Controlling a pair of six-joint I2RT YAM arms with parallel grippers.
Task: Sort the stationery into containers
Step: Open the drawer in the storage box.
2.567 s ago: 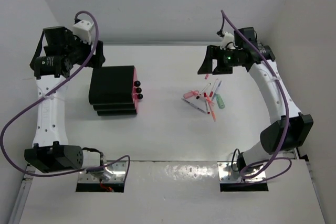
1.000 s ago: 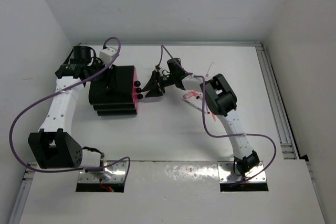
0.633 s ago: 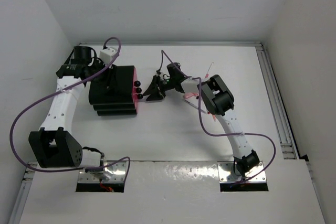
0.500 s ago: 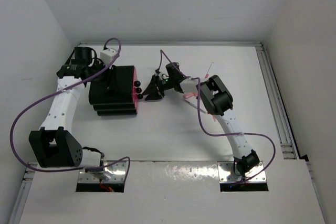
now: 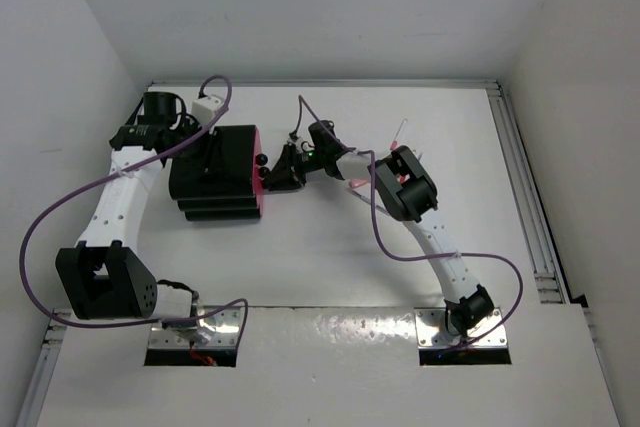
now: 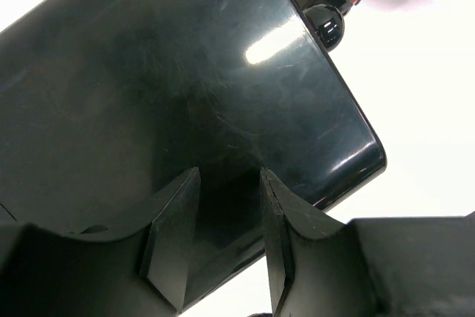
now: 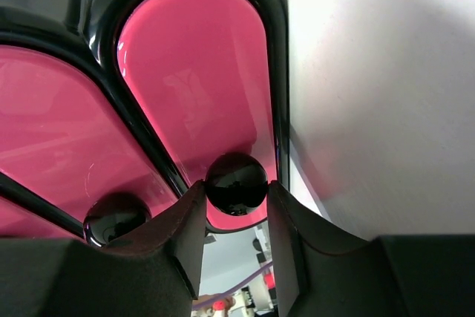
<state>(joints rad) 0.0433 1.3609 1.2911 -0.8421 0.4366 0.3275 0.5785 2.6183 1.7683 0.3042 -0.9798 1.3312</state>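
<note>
Up the left side of the overhead view, my left arm (image 5: 105, 207) bends over the black drawer unit (image 5: 215, 177), which stands left of centre on the white bench (image 5: 300, 257). Only my left wrist camera shows the detail there. My left fingers (image 6: 172, 254) stand apart with nothing in the gap, poised over the unit's glossy black top. Whether they touch it I cannot tell.

Right of the unit, my right arm (image 5: 430, 237) stretches leftward to its pink face. The overhead view hides the grip, but the right wrist camera shows it. My right fingers (image 7: 185, 239) are closed on a round black knob (image 7: 236, 182), one finger on each side, in front of a pink drawer front (image 7: 197, 72). A second knob (image 7: 113, 218) sits at the lower left of that frame.

The stationery (image 5: 358, 184) shows only from above. It lies right of centre on the bench, mostly hidden by my right arm and apart from the drawers.
</note>
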